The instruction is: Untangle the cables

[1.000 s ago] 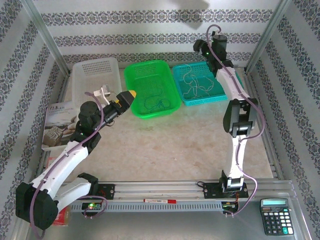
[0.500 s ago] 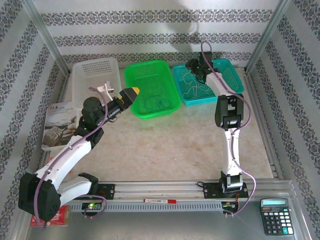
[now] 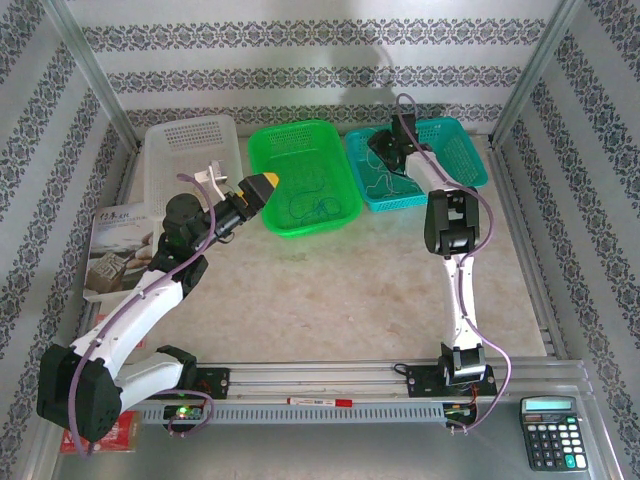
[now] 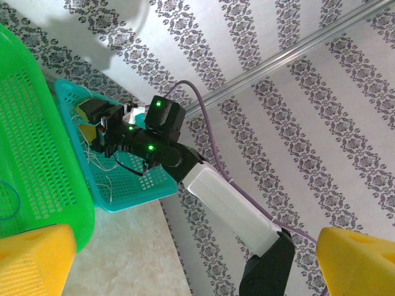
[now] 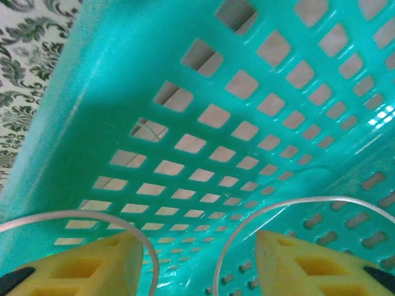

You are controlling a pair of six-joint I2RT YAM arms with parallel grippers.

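Right pincer [image 5: 197, 250] lower inside teal basket [image 3: 462, 150], jaws apart

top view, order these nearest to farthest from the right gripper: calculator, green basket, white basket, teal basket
1. teal basket: the right gripper reaches into it, back right.
2. green basket: next one over, back middle.
3. white basket: back left.
4. calculator: near right corner.

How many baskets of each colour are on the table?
white basket: 1
green basket: 1
teal basket: 1
Total: 3 baskets
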